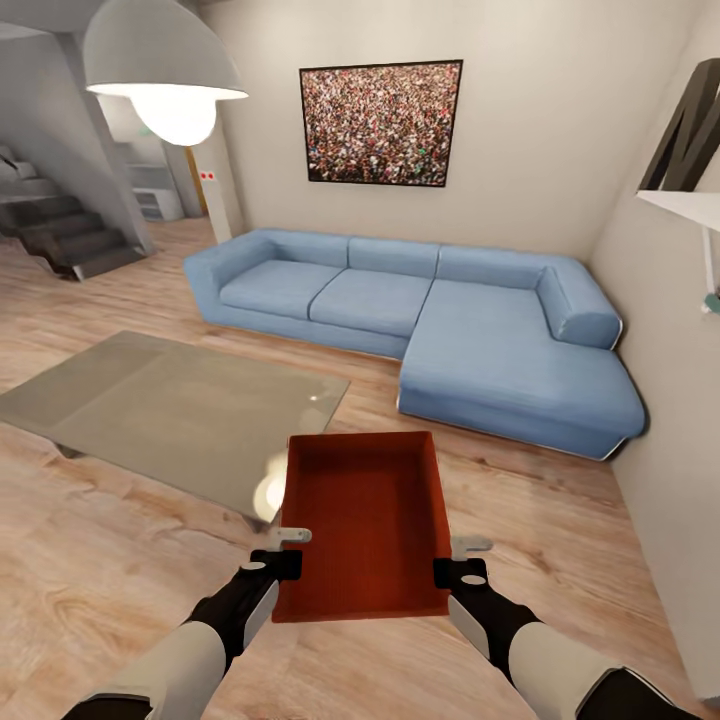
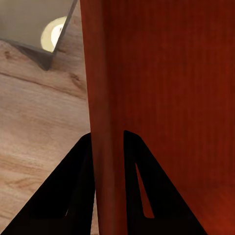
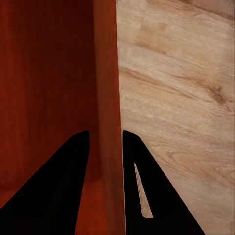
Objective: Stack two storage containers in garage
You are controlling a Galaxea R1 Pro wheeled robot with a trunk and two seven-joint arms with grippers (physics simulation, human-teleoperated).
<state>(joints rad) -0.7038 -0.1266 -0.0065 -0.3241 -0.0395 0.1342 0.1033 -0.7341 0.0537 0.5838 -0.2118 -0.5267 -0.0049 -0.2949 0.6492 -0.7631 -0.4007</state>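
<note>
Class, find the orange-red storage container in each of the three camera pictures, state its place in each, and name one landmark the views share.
Head view: the storage container sits low at centre, between both end effectors.
Left wrist view: its left side wall runs between the left end effector fingers; its inside lies beyond.
Right wrist view: its right side wall runs between the right end effector fingers.
Shared landmark: the wood-plank floor.
</note>
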